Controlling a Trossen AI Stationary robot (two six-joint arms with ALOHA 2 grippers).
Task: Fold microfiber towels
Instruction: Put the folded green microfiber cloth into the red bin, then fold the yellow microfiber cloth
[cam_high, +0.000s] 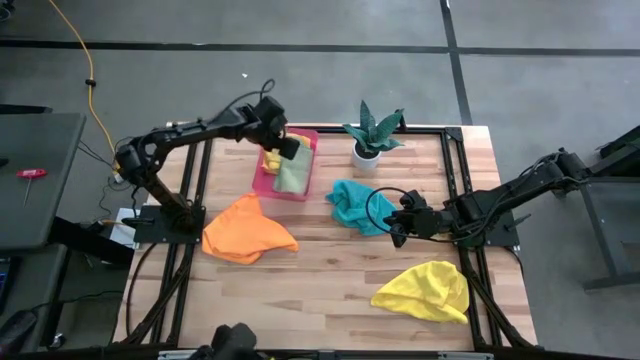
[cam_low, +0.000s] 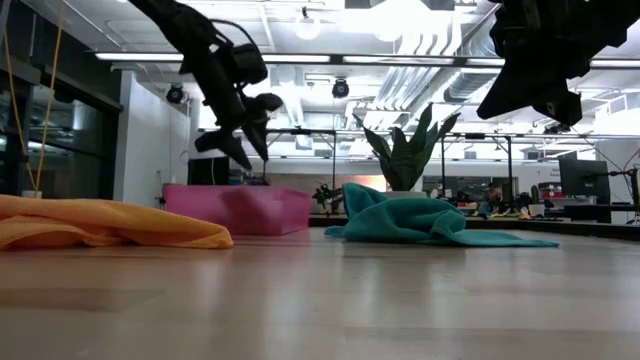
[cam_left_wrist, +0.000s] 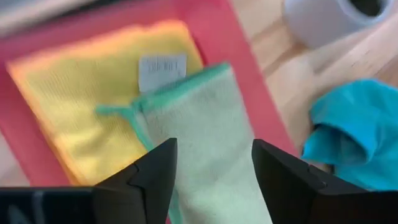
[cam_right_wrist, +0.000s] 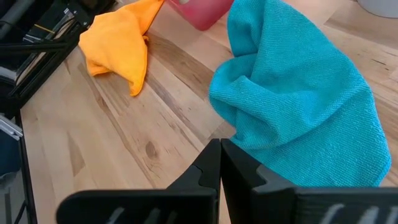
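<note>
— Pink tray: what is held in it?
— A folded yellow towel and light green towel, under the left gripper, fingers parted and empty.
— The right gripper?
— Fingers pressed together beside the teal towel on the table

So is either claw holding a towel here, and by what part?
No. The left claw is open above the green towel in the pink tray, with nothing between its fingers. The right claw is shut and empty beside the teal towel.
</note>
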